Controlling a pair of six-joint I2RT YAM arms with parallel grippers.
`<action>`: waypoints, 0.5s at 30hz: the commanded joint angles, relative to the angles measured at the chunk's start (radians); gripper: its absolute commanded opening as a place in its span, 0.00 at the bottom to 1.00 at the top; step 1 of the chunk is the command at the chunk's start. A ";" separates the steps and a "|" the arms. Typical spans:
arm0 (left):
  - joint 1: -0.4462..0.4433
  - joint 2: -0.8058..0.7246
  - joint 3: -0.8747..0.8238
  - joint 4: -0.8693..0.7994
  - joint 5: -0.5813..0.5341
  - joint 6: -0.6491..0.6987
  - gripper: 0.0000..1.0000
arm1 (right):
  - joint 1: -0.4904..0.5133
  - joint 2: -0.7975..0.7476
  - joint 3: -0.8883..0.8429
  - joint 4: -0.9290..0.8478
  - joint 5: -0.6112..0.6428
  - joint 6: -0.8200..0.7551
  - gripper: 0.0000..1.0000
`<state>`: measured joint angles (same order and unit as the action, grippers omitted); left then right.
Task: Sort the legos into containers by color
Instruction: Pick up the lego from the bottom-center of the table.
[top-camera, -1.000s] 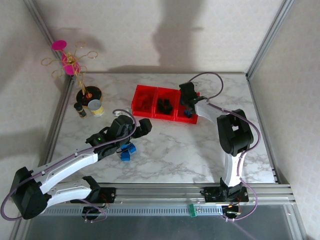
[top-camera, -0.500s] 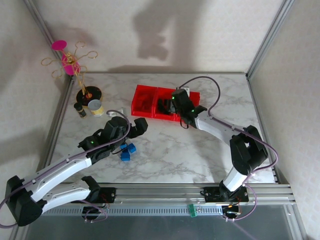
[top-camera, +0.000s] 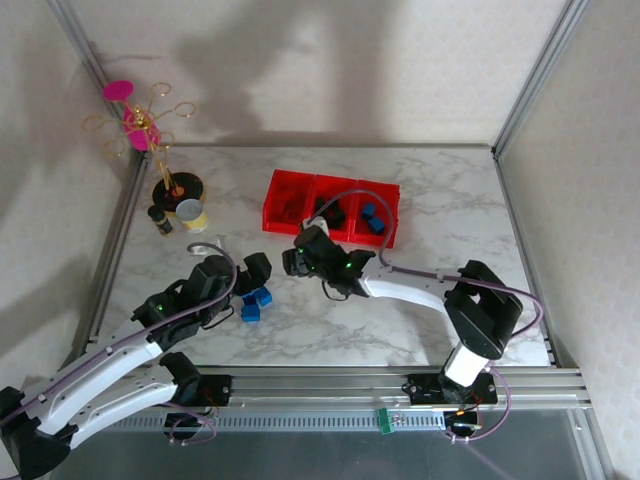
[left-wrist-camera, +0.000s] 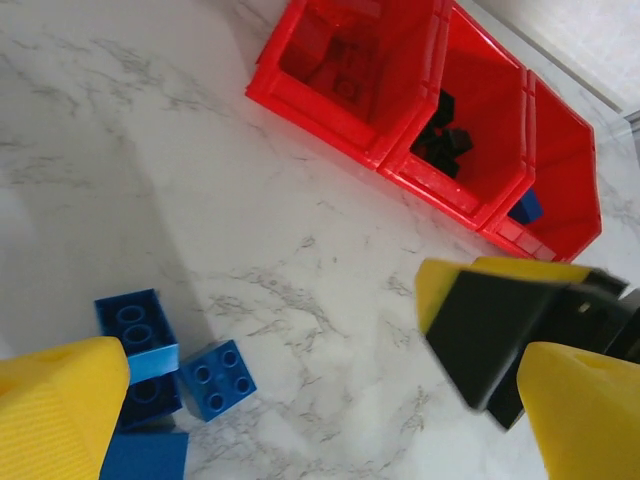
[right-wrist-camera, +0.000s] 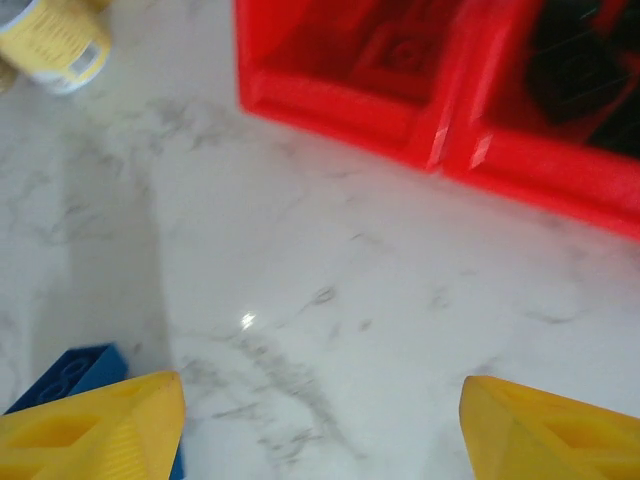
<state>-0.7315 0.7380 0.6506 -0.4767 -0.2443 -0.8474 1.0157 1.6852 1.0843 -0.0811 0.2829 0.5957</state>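
Note:
Three joined red containers (top-camera: 331, 208) stand at the back of the table. The left one holds red legos (left-wrist-camera: 335, 62), the middle one black legos (top-camera: 330, 212), the right one blue legos (top-camera: 371, 218). A few blue legos (top-camera: 256, 303) lie loose on the marble in front of them. My left gripper (top-camera: 259, 270) hovers open well above and beside these blue legos (left-wrist-camera: 218, 378), with nothing between its fingers (left-wrist-camera: 60, 410). My right gripper (top-camera: 295, 260) is open and empty, close to the right of the left one. One blue lego (right-wrist-camera: 70, 370) lies by its left finger (right-wrist-camera: 95, 430).
Two small jars (top-camera: 190, 215) and a black stand with pink and gold wire decoration (top-camera: 150, 125) sit at the back left corner. Bare marble (top-camera: 440, 290) lies to the right of the arms. The frame posts and walls close in the table edges.
My right arm has swung from the right container down and left to the table's middle, its jaws widening. My left arm has drawn back toward the near left.

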 joint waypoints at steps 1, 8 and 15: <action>0.000 -0.048 -0.012 -0.091 -0.067 -0.051 1.00 | 0.040 0.058 0.017 0.062 -0.039 0.065 0.74; 0.001 -0.134 -0.019 -0.154 -0.109 -0.100 1.00 | 0.122 0.167 0.075 0.112 -0.066 0.046 0.74; 0.004 -0.181 -0.020 -0.190 -0.135 -0.117 0.99 | 0.158 0.239 0.120 0.141 -0.094 0.007 0.75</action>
<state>-0.7315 0.5697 0.6437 -0.6029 -0.3328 -0.9237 1.1549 1.8965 1.1614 0.0303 0.2035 0.6205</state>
